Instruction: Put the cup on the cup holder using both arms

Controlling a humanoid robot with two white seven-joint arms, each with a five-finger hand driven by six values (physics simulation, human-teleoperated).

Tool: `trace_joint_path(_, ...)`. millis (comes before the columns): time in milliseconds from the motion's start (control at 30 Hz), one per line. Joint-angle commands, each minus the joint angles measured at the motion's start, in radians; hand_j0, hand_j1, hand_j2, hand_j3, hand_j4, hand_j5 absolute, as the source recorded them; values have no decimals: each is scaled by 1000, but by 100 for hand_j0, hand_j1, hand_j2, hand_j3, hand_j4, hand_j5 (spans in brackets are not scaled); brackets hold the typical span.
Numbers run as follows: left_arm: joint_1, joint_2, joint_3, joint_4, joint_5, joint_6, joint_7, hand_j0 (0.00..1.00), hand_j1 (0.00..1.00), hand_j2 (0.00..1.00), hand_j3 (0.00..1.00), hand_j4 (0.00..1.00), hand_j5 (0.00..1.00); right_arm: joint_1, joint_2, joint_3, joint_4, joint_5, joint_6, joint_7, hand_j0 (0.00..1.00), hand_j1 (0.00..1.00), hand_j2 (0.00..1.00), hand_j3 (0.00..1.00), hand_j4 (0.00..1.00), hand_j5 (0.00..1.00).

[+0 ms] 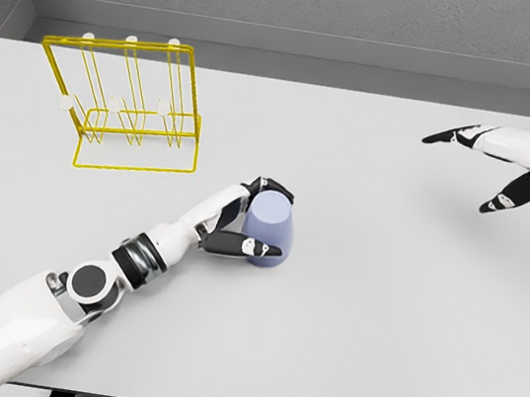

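Right at the middle of the table, a touch toward seven o'clock, stands the cup, pale lilac, narrower at the top than at the base, resting on the grey surface. The left hand is wrapped around it from the nine o'clock side: dark fingers curl over the top rim at the far side, and the thumb lies across the near side low down, so the cup sits pinched between them. The left arm runs back from the wrist toward seven o'clock and leaves the view at the bottom left corner.

Up at ten o'clock, well apart from the cup, the rack stands on the table, a yellow wire frame with white-tipped pegs along its top bar and more lower down. It stands upright with its base loop reaching toward the table's middle.

Over at two o'clock the right hand hangs above the table, far from the cup and the rack. Its fingers are spread and loose, holding nothing, one pointing toward nine o'clock and another drooping toward seven o'clock.
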Motion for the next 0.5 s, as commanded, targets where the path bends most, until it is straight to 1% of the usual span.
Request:
trace_joint_path(0, 0, 0, 2, -4, 6, -8, 0, 27, 27, 27, 27, 27, 27, 0, -2, -2, -2, -7, 2, 0, 100, 100, 100, 100, 100, 100)
trace_joint_path(133, 2, 8, 2, -26, 6, -12, -2, 27, 27, 27, 27, 27, 27, -2, -2, -2, -5, -7, 2, 0, 100, 100, 100, 100, 100, 100)
trace_joint_path(200, 0, 28, 22, -101, 15, -10, -2, 24, 24, 24, 24, 24, 24, -2, -2, -2, -5, -7, 2, 0, 100, 100, 100, 100, 100, 100)
trace_joint_path(267, 2, 97, 48, -181, 20, -8, -2, 24, 24, 24, 24, 24, 24, -2, -2, -2, -5, -7, 2, 0, 100, 100, 100, 100, 100, 100)
trace_joint_path(300, 5, 121, 59, -207, 21, -8, 0, 24, 24, 24, 24, 24, 24, -2, -4, -2, -5, -7, 2, 0, 100, 100, 100, 100, 100, 100)
trace_joint_path(400, 8, 149, 94, -238, 53, -8, 0, 24, 24, 24, 24, 24, 24, -5, -4, -2, -4, -7, 2, 0, 100, 100, 100, 100, 100, 100)
trace_joint_path(467, 6, 160, 117, -247, 58, -8, 0, 24, 24, 24, 24, 24, 24, -5, -4, -2, -4, -7, 2, 0, 100, 100, 100, 100, 100, 100)
